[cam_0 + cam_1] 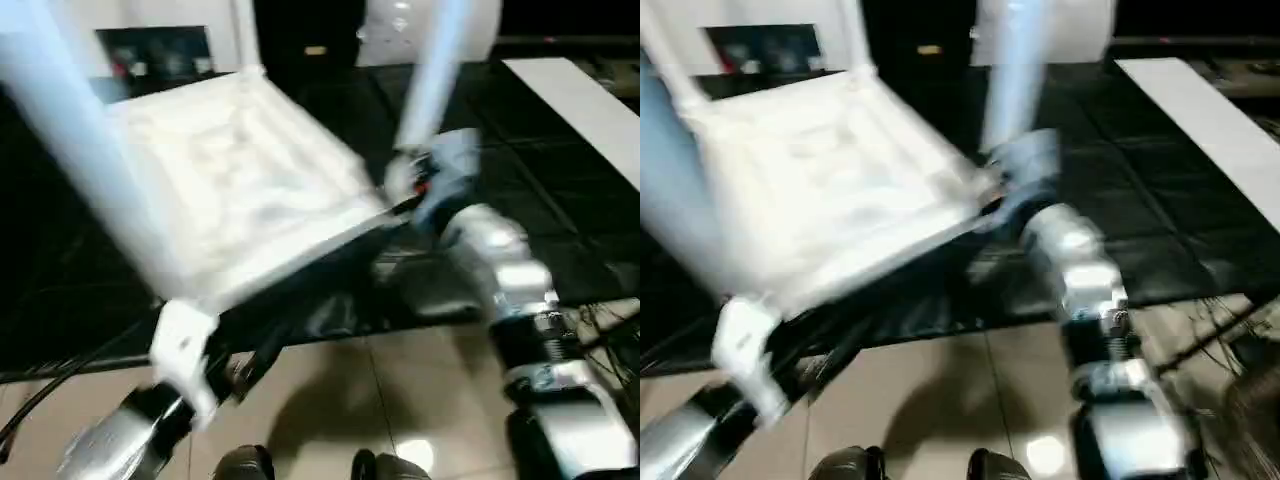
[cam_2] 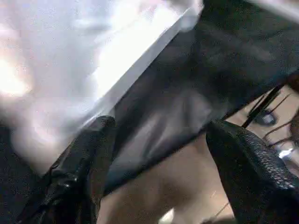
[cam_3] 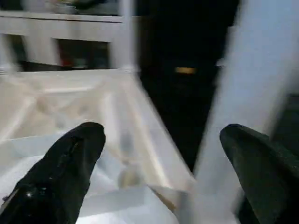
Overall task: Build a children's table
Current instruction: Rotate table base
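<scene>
The children's table (image 1: 230,180) lies upside down on the black mat, ribbed underside up, its near edge raised. White legs stand up from its corners: one at the near left (image 1: 70,130), one at the near right (image 1: 430,80), one at the back (image 1: 243,35). My left gripper (image 2: 159,154) is open just below the near left corner, with nothing between its black fingers (image 2: 84,158). My right gripper (image 3: 159,154) is open at the near right corner (image 1: 425,185). The near right leg (image 3: 243,93) rises just inside one of its fingertips.
The black mat-covered workbench (image 1: 540,200) ends close in front of me, with tiled floor (image 1: 400,380) below. A long white board (image 1: 590,110) lies on the mat at the far right. Cables (image 1: 40,400) hang off the bench's front edge at the right.
</scene>
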{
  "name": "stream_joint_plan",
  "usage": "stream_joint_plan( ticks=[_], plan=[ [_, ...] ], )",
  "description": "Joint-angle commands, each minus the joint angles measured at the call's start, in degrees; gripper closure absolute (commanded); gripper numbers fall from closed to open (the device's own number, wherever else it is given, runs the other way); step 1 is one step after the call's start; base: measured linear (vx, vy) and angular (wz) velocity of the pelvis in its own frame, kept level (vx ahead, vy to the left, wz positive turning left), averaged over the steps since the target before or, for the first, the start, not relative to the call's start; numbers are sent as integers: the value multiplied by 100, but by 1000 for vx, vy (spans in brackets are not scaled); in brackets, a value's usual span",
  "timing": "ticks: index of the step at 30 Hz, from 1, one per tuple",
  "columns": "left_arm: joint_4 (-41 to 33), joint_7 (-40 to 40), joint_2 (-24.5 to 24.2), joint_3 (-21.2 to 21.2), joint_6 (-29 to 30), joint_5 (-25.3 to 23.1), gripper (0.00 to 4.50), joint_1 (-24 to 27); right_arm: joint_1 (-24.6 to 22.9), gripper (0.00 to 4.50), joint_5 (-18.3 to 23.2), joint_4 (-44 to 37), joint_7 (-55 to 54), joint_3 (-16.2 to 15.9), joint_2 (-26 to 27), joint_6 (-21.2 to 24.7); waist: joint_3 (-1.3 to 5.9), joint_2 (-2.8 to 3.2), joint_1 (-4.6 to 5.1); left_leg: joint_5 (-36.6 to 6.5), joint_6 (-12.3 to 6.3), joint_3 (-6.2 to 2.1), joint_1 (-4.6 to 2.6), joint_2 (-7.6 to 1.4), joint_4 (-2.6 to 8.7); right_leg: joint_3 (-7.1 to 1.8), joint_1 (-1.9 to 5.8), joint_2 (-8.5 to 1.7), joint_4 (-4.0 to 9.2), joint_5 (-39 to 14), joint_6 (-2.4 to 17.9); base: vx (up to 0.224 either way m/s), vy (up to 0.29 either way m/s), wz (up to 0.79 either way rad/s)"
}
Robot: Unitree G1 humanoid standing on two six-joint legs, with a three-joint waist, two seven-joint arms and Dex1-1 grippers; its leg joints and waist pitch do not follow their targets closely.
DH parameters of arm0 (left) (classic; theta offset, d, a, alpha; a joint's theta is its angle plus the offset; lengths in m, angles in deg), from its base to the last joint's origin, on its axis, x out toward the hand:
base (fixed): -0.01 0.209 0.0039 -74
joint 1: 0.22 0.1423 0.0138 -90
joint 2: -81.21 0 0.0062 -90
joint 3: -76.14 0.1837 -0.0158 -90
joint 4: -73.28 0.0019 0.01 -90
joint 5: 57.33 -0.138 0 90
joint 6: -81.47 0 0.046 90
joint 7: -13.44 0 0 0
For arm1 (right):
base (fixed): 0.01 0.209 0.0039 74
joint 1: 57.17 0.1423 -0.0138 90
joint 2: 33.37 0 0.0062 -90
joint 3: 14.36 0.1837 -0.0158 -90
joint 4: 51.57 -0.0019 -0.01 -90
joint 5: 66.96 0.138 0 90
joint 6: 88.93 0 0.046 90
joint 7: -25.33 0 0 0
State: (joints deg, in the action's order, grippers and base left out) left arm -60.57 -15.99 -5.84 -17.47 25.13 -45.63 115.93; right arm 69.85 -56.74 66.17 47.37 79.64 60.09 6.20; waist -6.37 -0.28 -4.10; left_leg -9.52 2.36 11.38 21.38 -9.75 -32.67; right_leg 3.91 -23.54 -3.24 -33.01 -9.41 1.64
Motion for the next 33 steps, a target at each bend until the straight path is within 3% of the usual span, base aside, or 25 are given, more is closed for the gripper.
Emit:
stream_joint_plan(
  ticks=[1,4,5,6,10,12,14,17,18,23,25,28,29,33],
  plan=[
    [-230,106,9,-259,-73,16,77,156,-379,0,10,-348,381,-166,65,208,271,7,39,-2155,-139,-208,-95,-321,421,-302,152,-404,516,-2604,308,0,0,0],
    [-314,196,-2,-527,-47,73,57,300,-684,0,117,-596,542,-339,101,347,291,0,78,-1983,-234,-209,-59,-326,414,-311,185,-417,509,-2478,345,0,0,0],
    [-335,203,-27,-674,-30,171,57,249,-880,0,119,-750,551,-481,132,456,295,-65,102,-1832,-289,-201,-36,-323,411,-310,197,-412,498,-2362,401,0,0,0],
    [-332,216,-58,-753,-29,223,44,178,-995,0,103,-826,545,-580,159,505,302,-27,70,-1670,-339,-189,-44,-322,399,-324,183,-417,473,-2218,456,0,0,0],
    [-209,162,-181,-762,-47,363,22,-254,-1210,0,-37,-890,375,-811,286,733,284,-17,88,-1603,-368,-188,-50,-336,410,-320,171,-400,455,-2121,538,0,0,0],
    [68,29,-257,-577,-27,458,4,-812,-1273,0,-328,-736,49,-897,506,963,283,18,74,-1625,-281,-185,-82,-336,411,-327,154,-397,449,-2125,584,0,0,0],
    [179,17,-281,-508,-9,422,4,-967,-1248,0,-396,-648,-4,-926,568,970,292,38,73,-1673,-200,-189,-103,-339,414,-330,144,-397,437,-2061,606,0,0,0],
    [427,73,-306,-440,12,355,4,-1247,-1148,0,-458,-469,-150,-1006,675,984,324,49,75,-1548,-152,-193,-95,-348,405,-339,187,-414,376,-1645,719,0,0,0],
    [728,196,-282,-351,31,274,4,-1616,-896,0,-474,-76,-317,-1035,828,919,328,57,71,-1535,-156,-176,-112,-340,396,-342,171,-403,378,-1554,781,0,0,0],
    [989,222,-158,-58,12,376,4,-2112,-432,0,-497,630,-477,-934,1168,722,323,40,108,-1674,-80,-209,-70,-336,404,-329,236,-466,366,-1786,839,0,0,0],
    [974,182,-14,125,26,503,4,-2235,-279,0,-493,870,-464,-919,1276,607,333,55,106,-1594,-85,-196,-95,-345,386,-342,217,-465,364,-1641,879,0,0,0],
    [899,166,222,448,64,625,4,-2325,-123,0,-533,1107,-427,-978,1361,462,357,49,123,-1418,-143,-184,-67,-344,367,-334,248,-461,318,-1301,1011,0,0,0],
    [893,180,294,582,64,631,4,-2345,-64,0,-522,1186,-450,-970,1390,429,353,19,133,-1382,-199,-177,-58,-339,363,-333,256,-465,327,-1306,1015,0,0,0],
    [1067,224,565,1140,-27,587,4,-2554,171,0,-559,1539,-448,-969,1512,238,363,19,170,-1242,-322,-171,-41,-329,338,-319,269,-465,317,-1278,1048,0,0,0]
  ],
)
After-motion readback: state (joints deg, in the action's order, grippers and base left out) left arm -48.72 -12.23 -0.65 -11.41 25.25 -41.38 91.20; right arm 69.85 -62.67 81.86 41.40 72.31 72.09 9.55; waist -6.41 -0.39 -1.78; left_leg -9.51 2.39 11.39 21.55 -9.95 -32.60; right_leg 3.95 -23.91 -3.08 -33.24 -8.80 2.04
